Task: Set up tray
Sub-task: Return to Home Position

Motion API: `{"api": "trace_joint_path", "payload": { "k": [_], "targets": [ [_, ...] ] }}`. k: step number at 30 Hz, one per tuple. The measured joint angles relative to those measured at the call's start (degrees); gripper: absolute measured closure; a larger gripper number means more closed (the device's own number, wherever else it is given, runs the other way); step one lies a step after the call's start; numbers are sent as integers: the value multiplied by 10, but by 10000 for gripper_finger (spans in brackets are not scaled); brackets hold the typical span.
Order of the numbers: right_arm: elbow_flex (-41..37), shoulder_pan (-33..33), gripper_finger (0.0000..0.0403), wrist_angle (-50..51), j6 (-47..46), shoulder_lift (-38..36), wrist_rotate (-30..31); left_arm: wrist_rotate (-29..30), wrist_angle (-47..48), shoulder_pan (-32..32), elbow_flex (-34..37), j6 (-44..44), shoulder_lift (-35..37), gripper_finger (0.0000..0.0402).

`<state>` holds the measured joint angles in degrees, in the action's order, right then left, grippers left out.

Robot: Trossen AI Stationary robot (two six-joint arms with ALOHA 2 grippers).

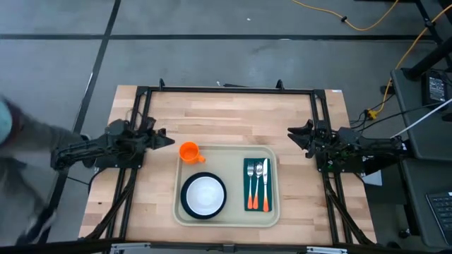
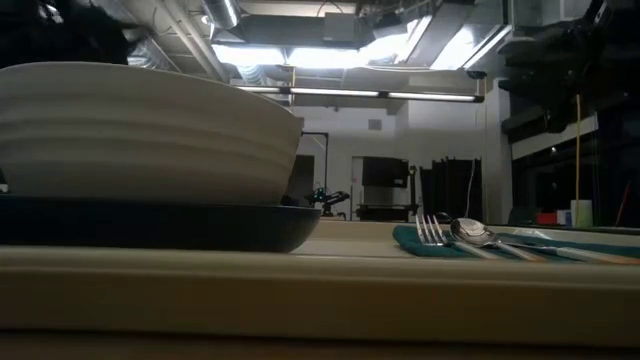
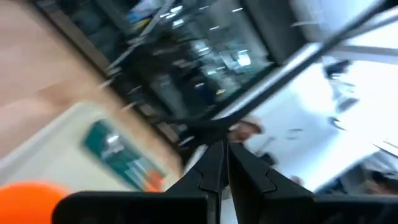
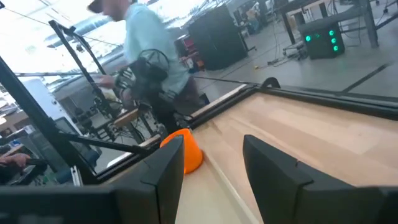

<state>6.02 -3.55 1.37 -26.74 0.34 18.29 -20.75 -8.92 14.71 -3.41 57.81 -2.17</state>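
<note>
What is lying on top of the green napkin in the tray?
Three pieces with orange handles lie side by side on the green napkin in the tray: a fork, a spoon and a knife. The cloth directly under them is covered.

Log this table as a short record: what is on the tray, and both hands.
tray: beige, on the wooden table
cup: orange, in the tray corner nearest the left hand
bowl: white, on a dark plate, left half of the tray
napkin: green, right half of the tray
on napkin, left to right: fork, spoon, knife
left hand: shut, left of the tray
right hand: open, right of the tray
</note>
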Motion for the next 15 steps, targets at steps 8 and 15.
{"api": "trace_joint_path", "payload": {
  "k": [8, 15],
  "targets": [
    [0, 0, 233, 3, 0, 0, 0, -9, -71, -59, 4, 0, 21, 384],
    [0, 0, 233, 5, 0, 0, 0, -13, -69, -91, 5, 0, 14, 385]
  ]
}}
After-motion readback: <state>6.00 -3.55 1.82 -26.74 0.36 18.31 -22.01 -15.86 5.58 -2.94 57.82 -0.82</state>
